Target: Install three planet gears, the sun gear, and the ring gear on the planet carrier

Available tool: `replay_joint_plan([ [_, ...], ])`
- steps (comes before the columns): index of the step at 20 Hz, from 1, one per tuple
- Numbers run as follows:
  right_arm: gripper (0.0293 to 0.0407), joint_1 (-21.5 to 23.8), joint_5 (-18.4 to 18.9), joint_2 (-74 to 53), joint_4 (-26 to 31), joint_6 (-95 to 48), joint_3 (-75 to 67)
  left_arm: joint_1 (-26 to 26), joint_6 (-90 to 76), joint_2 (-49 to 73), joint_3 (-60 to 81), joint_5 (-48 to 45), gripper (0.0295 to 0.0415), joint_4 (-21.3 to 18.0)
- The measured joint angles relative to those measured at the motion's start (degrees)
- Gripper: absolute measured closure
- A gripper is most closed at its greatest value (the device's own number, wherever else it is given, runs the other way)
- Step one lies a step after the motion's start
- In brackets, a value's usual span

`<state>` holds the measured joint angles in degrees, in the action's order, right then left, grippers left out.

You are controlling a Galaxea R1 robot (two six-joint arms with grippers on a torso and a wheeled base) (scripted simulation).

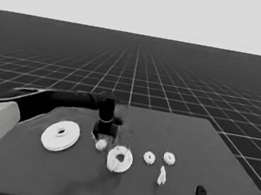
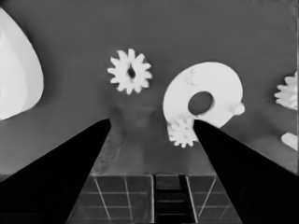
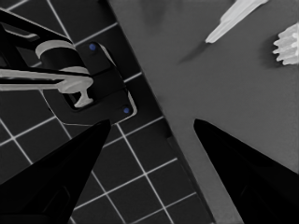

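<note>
— What lies around the smaller round part (image 1: 119, 159), and what crowds it?

— The larger round part (image 1: 60, 136) sits to its left on the table (image 1: 17, 164), apart from it. Two gears (image 1: 149, 157) (image 1: 169, 158) lie to its right, and a thin white piece (image 1: 162, 176) just in front of them. A third gear (image 1: 101, 144) lies close by its left side, under the left gripper (image 1: 104, 132), which hangs over the table's middle with fingers (image 2: 70, 163) spread apart and empty. The right gripper (image 3: 152, 154) waits by the table's near right corner, its fingers apart too.

— And the smaller part itself?

— White, flat, with a dark round hole. The left wrist view shows a fourth gear (image 2: 183, 131) touching its rim, and small pegs on its face.
</note>
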<state>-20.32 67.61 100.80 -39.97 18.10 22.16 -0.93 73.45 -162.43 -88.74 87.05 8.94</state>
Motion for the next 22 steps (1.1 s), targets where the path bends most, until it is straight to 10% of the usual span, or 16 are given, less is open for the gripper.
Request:
replay_joint_plan([
  [8, 0.0315, 0.0, 0.0, 0.0, 0.0, 0.0, 0.0, -0.4, -9.3, 0.6, -8.8, -1.0, 0.0326, -1.1],
  [11, 0.0315, 0.0, 0.0, 0.0, 0.0, 0.0, 0.0, 8.1, -12.6, -1.6, -15.2, -5.6, 0.0326, 6.0],
  [18, 0.0315, 0.0, 0.0, 0.0, 0.0, 0.0, 0.0, 10.0, -13.9, -2.6, -17.9, -7.1, 0.0326, 7.5],
  [20, 0.0315, 0.0, 0.0, 0.0, 0.0, 0.0, 0.0, 10.0, -13.9, -2.5, -17.9, -7.1, 0.0395, 7.5],
  [22, 0.0315, 0.0, 0.0, 0.0, 0.0, 0.0, 0.0, 10.0, -13.9, -2.5, -17.9, -7.1, 0.0398, 7.5],
])
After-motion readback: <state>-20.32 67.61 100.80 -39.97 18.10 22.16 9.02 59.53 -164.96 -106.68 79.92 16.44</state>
